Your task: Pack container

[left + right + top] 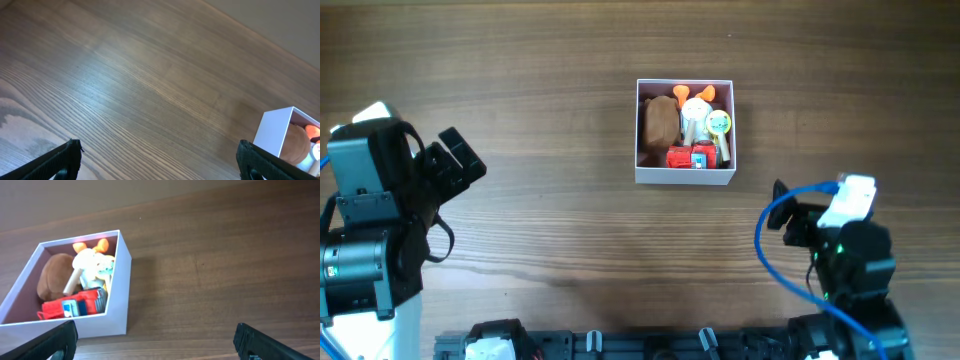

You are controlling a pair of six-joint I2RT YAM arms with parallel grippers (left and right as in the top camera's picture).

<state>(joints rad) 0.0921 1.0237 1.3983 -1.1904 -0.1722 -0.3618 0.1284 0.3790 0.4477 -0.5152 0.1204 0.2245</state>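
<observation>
The container (685,178) is a square white box with a pink inside, on the wood table at centre back. It holds a brown plush (660,120), a white and orange toy (698,108) and a red toy vehicle (690,156). It also shows in the right wrist view (117,305) and at the right edge of the left wrist view (272,132). My left gripper (157,160) is open and empty, far left of the box. My right gripper (155,340) is open and empty, near the box's front right corner.
The left arm (370,220) stands at the left edge and the right arm (845,255) with a blue cable at the front right. A black rail (620,345) runs along the front edge. Bare wood table (540,120) surrounds the box.
</observation>
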